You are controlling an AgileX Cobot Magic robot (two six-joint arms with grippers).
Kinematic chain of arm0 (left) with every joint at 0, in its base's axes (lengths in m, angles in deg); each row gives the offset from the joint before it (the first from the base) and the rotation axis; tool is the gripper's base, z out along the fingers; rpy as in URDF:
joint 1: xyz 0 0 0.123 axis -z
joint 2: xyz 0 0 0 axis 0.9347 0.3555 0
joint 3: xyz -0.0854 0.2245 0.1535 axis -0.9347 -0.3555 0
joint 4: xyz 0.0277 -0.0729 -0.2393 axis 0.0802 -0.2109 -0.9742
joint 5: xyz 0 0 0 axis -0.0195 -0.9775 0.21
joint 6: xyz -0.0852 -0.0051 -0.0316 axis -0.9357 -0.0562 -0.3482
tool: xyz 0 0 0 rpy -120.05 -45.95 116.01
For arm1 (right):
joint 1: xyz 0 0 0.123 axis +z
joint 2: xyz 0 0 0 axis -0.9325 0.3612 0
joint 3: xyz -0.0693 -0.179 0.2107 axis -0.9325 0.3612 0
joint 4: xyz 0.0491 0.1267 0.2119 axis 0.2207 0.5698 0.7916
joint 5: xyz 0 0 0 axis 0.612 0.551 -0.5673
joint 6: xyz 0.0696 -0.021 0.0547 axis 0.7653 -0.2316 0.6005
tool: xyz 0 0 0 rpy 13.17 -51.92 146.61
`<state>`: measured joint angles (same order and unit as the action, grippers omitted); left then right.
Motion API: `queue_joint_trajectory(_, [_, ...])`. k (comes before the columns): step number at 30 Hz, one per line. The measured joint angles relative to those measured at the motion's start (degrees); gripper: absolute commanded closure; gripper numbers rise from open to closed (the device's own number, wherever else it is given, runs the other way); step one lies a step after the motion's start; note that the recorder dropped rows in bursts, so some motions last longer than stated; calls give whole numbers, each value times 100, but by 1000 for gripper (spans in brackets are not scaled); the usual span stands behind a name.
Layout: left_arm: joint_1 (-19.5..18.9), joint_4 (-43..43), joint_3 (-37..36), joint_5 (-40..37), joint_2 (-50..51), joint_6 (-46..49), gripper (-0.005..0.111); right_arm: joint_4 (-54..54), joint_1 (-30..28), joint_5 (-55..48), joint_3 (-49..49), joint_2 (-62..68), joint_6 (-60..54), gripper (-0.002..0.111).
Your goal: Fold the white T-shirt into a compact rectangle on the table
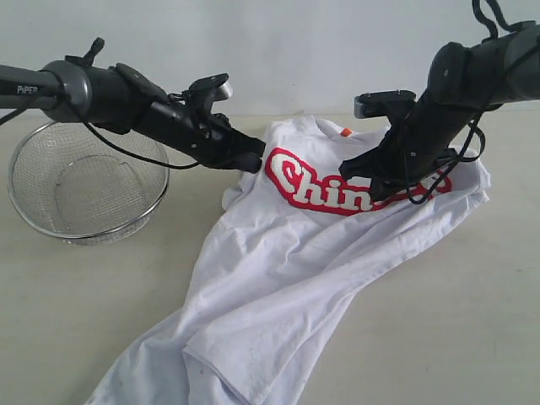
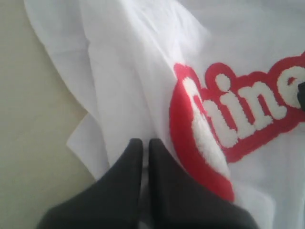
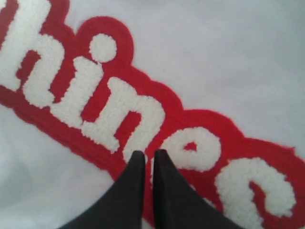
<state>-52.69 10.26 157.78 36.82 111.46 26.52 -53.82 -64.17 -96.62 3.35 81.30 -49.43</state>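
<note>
T-shirt (image 1: 278, 278) diagonal on table (image 1: 472, 337) — collar far right, hem near left; left fingers (image 2: 128, 181), right fingers (image 3: 128, 191) closed and empty above it.

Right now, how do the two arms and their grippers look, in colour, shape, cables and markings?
Both arms are black. The left arm has a grey link marked PiPER in white; the right arm carries looped black cables. The left gripper and right gripper have black fingers tapering to points, with a silver module near each.
</note>
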Motion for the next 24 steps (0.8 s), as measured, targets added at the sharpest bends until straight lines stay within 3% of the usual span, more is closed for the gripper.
queue_joint_trajectory(11, [21, -22, 752, 27, 636, -86, 102, 319, 0, -13, 0, 305, -370, 107])
queue_joint_trajectory(24, [247, 1157, 1460, 526, 1088, -942, 102, 340, 0, -25, -44, 346, -450, 107])
